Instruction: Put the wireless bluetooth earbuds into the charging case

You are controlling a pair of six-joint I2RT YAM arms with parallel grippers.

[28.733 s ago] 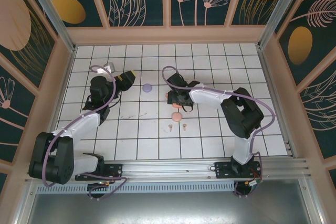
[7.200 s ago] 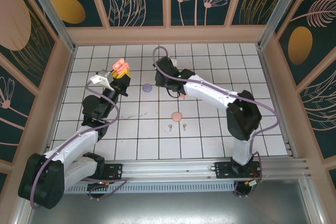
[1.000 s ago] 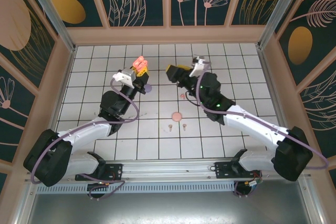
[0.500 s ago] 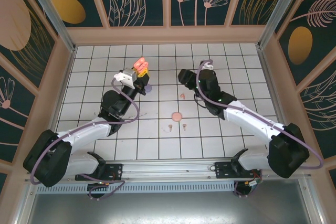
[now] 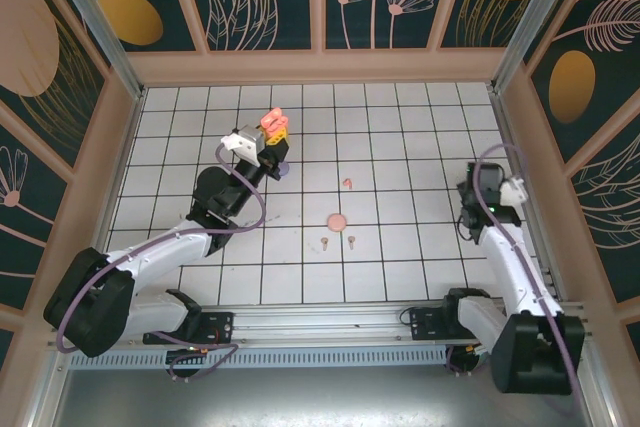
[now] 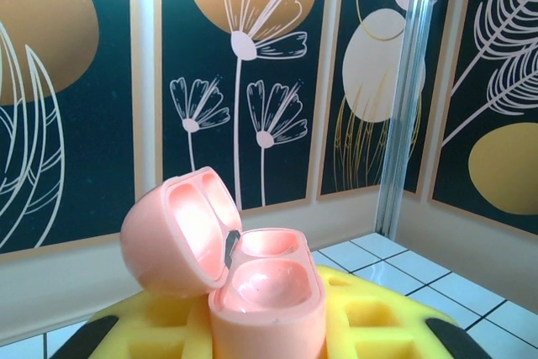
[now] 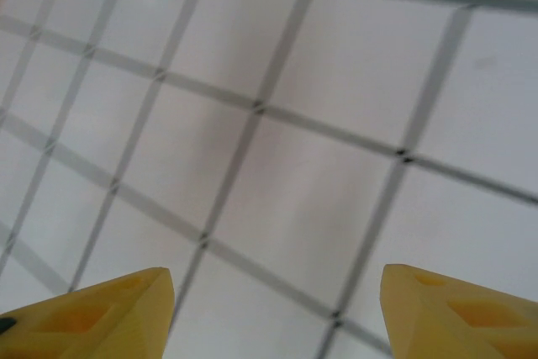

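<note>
Coral-pink glossy charging case (image 6: 267,300), lid hinged open toward the left.

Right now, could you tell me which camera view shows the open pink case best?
The left wrist view: the case is close up, lid open, both wells looking empty, held in the left gripper. In the top view it is a small coral speck at that gripper's tip.

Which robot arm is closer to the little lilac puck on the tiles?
Left. The left gripper, clamping an open coral case, hangs high above the tiles, on the lilac puck's side; the right gripper sits far off by the table's right edge.
</note>
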